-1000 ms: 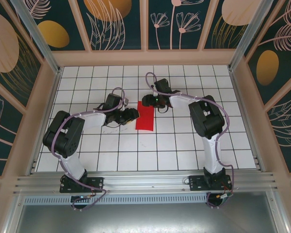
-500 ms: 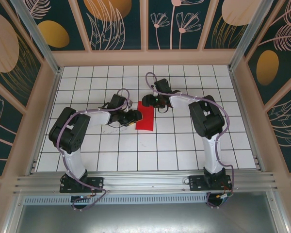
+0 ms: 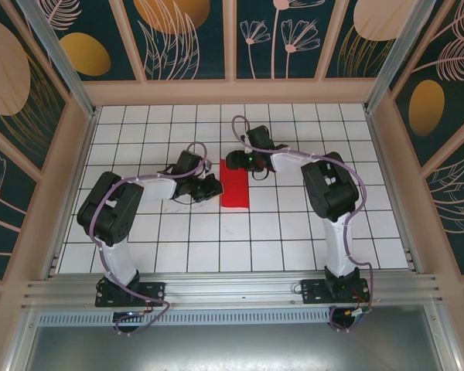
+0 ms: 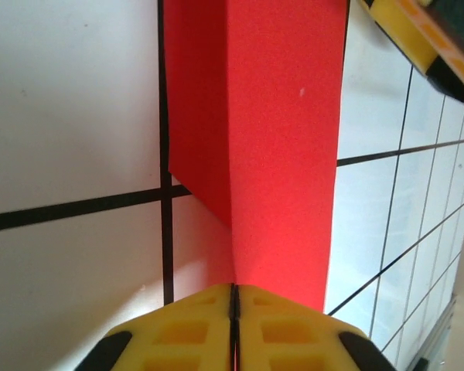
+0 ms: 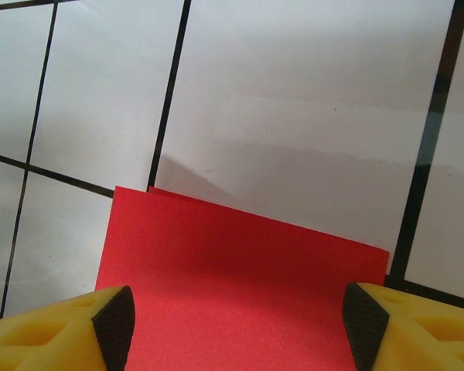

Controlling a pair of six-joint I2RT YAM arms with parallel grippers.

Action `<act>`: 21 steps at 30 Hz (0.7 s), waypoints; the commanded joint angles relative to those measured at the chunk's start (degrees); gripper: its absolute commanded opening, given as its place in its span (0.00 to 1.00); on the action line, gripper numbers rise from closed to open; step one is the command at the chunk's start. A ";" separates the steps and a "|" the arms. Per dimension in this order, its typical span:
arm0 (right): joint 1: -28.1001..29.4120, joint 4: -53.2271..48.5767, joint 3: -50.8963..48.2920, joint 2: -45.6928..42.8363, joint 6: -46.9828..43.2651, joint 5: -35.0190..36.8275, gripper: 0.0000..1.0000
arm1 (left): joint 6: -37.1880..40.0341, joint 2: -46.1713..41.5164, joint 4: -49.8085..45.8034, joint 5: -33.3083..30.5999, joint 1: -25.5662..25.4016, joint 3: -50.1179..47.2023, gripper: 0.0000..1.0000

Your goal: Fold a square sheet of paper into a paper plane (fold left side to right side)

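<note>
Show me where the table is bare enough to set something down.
Free: near rows of the table, between paper and front edge, and both far corners. Crowded: the middle, where left tool and right tool meet the paper.

The paper (image 3: 234, 185) lies near the middle of the desk (image 3: 294, 239), between the two hands. The left hand (image 3: 214, 188) is at its left edge, with that edge lifted and pinched between its fingers. The right hand (image 3: 236, 161) sits at the far edge, its fingers (image 5: 62, 332) spread apart over the sheet, one toward each far corner.
</note>
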 commanded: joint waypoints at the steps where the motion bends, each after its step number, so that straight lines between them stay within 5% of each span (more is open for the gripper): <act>1: -0.32 4.24 -2.48 -5.94 -3.16 1.79 0.78 | -3.27 -2.70 2.38 -0.20 -0.24 -1.80 0.05; 7: -0.27 14.58 -15.48 -18.80 -9.17 7.50 0.83 | -12.17 -4.78 8.44 2.33 -0.27 -5.46 0.00; 12: 1.30 28.99 -33.28 -32.85 -17.33 5.42 0.87 | -18.89 -6.64 13.67 4.09 -0.24 -9.17 0.00; 21: 15.47 42.43 -55.50 -45.52 -33.99 9.21 0.88 | -19.69 -6.85 13.86 5.88 -0.29 -9.61 0.00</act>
